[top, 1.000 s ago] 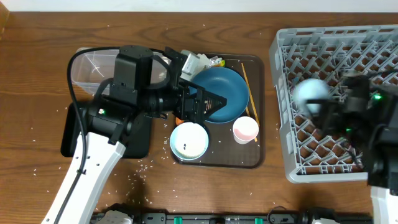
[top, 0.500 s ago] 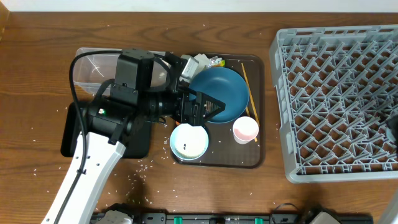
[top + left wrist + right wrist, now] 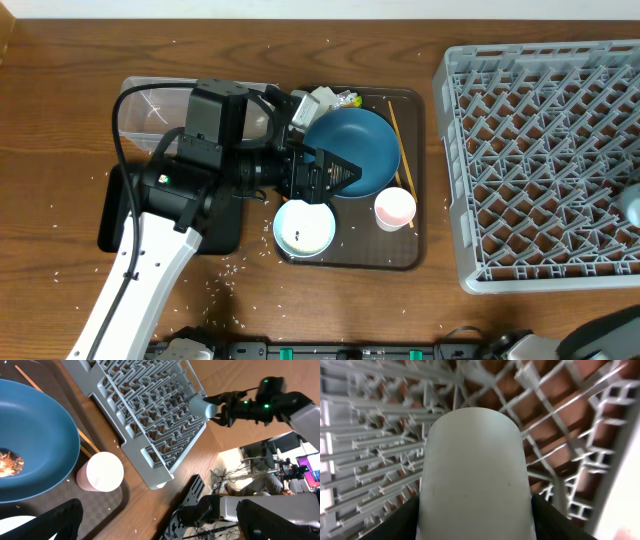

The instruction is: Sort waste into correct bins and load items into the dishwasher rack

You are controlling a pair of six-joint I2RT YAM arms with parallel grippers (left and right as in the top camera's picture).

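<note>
My right gripper (image 3: 476,519) is clamped on the small light-blue cup (image 3: 474,470), which I hold over the dishwasher rack (image 3: 375,455) near its right edge. My left gripper (image 3: 157,515) has its fingers wide apart and holds nothing. It hovers by the dark-blue bowl (image 3: 30,445), which contains brownish scraps (image 3: 7,465). The white-and-pink cup (image 3: 102,472) stands just beside the bowl on the brown tray (image 3: 95,502), and the chopsticks (image 3: 89,444) lie between them.

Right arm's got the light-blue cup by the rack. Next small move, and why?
Probably shift the right tool inward and lower the light-blue cup onto the rack. The cup is clamped in the tool and hangs near the rack's right edge, not seated among the pegs.
</note>
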